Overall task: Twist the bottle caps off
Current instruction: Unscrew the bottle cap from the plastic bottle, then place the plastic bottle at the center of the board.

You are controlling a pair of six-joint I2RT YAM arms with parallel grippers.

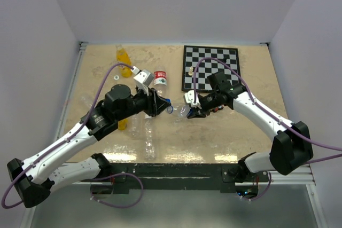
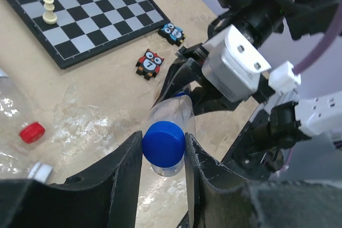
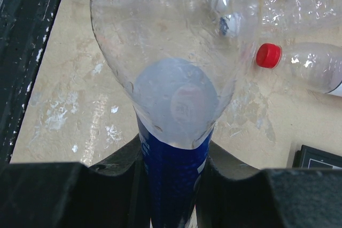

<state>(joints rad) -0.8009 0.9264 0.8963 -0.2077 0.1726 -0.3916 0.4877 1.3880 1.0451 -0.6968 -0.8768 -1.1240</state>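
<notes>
A clear bottle [image 1: 180, 111] with a blue-and-white label is held off the table between my two grippers. My right gripper [image 1: 191, 112] is shut on its labelled body [image 3: 172, 174], and the bottle's clear upper part fills much of the right wrist view. My left gripper [image 1: 163, 105] is shut on its blue cap [image 2: 163, 143], which sits on the bottle neck between both fingers. One orange-yellow bottle [image 1: 123, 56] stands at the back left. Another [image 1: 123, 124] is partly hidden under my left arm.
A chessboard [image 1: 210, 68] with a white piece [image 2: 48, 9] lies at the back right. Two owl tiles [image 2: 149, 64] lie near it. A red-capped bottle [image 3: 299, 68] lies behind the grippers. Longer clear bottles [image 1: 149, 138] lie near the front edge.
</notes>
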